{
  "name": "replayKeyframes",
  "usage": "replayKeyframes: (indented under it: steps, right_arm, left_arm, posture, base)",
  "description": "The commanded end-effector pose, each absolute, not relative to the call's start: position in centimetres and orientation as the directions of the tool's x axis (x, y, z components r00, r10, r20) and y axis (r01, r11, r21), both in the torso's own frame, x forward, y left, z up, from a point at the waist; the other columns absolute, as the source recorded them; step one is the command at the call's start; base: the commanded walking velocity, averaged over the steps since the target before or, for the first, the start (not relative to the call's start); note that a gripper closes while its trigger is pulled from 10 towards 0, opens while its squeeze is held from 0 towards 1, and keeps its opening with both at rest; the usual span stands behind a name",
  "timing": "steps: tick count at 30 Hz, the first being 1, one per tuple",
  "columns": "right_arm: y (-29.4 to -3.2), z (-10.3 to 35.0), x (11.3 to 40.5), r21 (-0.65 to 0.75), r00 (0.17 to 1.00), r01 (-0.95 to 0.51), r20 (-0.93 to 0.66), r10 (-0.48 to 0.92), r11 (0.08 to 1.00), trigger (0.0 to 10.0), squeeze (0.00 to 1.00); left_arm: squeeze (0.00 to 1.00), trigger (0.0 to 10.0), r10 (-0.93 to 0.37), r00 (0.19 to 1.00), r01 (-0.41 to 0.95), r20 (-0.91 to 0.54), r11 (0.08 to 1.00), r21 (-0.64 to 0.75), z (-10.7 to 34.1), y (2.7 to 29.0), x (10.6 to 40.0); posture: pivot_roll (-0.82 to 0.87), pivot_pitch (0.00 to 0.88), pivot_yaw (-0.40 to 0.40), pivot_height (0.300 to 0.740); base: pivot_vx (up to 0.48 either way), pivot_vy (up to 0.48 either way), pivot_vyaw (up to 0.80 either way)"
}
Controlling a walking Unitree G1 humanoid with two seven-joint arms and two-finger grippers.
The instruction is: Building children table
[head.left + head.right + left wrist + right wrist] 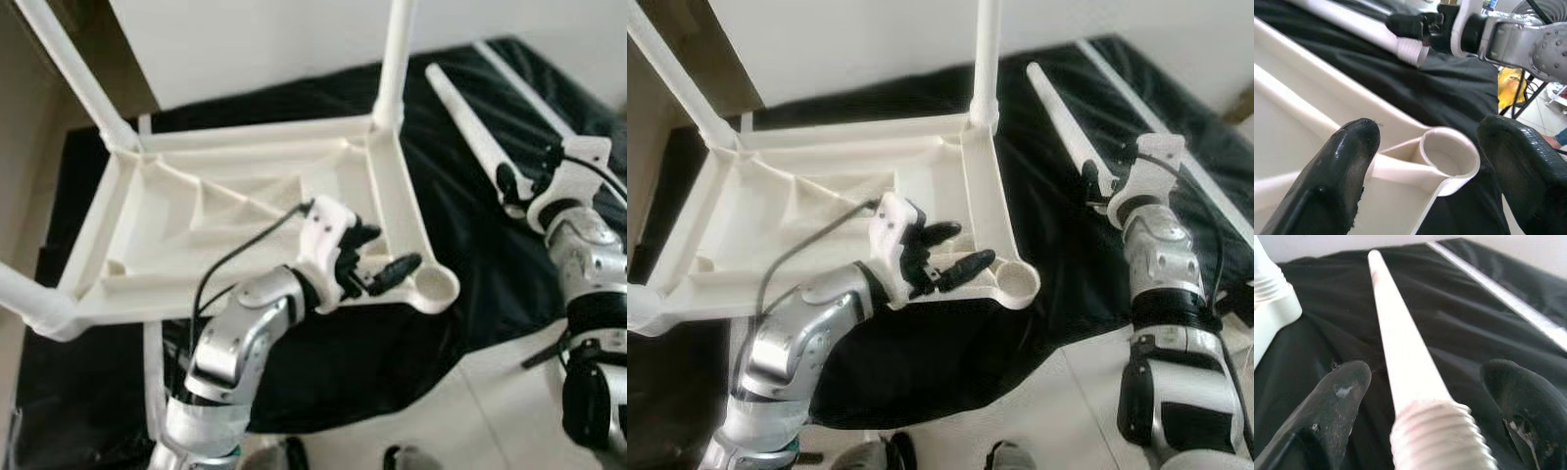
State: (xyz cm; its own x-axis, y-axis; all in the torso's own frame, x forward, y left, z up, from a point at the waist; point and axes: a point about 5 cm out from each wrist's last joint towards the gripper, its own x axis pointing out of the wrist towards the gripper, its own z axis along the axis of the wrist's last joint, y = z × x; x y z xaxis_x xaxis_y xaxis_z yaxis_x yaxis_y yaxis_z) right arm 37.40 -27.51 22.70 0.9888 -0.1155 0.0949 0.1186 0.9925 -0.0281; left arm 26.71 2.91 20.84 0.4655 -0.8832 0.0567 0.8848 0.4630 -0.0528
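The white plastic children's table [245,211] lies upside down on a black cloth [470,264], its ribbed underside facing up. Three legs are screwed into its corner sockets: one at the far left [69,64], one at the far right [395,59], and one at the near left [29,304]. The near right corner socket [436,286] is an open round cup with nothing in it.

The left gripper [377,262] hovers over the table's near right edge, just beside that open socket. Its two black fingers [1334,171] are spread apart with nothing between them, and the wrist view looks past them straight at the socket's rim. A black cable [230,259] loops from the wrist over the tabletop's ribs.

The fourth table leg [468,122], a tapered white tube, lies on the cloth to the right of the table, well apart from the open socket, its slim end pointing away from the robot. The right gripper [1444,396] is at its threaded end [1442,438]; the fingers [1337,401] stand on either side of the thread with gaps showing, so it looks open around the leg rather than clamped, though contact lower down is hard to judge.

A thin white strip [524,83] runs along the cloth beyond the loose leg. A pale wall stands behind, and light floor tiles [460,411] show in front of the cloth.
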Motion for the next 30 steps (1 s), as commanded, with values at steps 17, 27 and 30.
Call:
replayKeyframes:
  steps: [17,27,30]
  right_arm:
    - [-25.5,20.5,38.6,-0.033,0.996,-0.033,-0.089,0.03,0.999,10.0,0.0]
    - [-24.4,20.1,38.2,0.003,0.994,-0.073,-0.075,0.073,0.997,8.6,0.0]
    - [-24.1,19.2,37.3,0.034,0.996,-0.053,-0.074,0.056,0.998,10.0,0.0]
  left_arm:
    - [0.0,10.0,-0.866,0.5,0.865,0.026,0.497,-0.065,21.1,3.8,26.3]
    - [0.0,10.0,-0.854,0.519,0.855,0.041,0.519,-0.03,21.8,3.9,27.2]
    - [0.0,10.0,-0.853,0.518,0.855,0.061,0.518,-0.017,22.1,3.5,27.5]
  posture:
    - [-0.01,0.275,0.095,0.74]
    - [-0.02,0.2,0.081,0.74]
    - [-0.03,0.159,0.072,0.74]
  base:
    - [0.0,0.0,0.0]
    - [0.0,0.0,0.0]
    - [0.0,0.0,0.0]
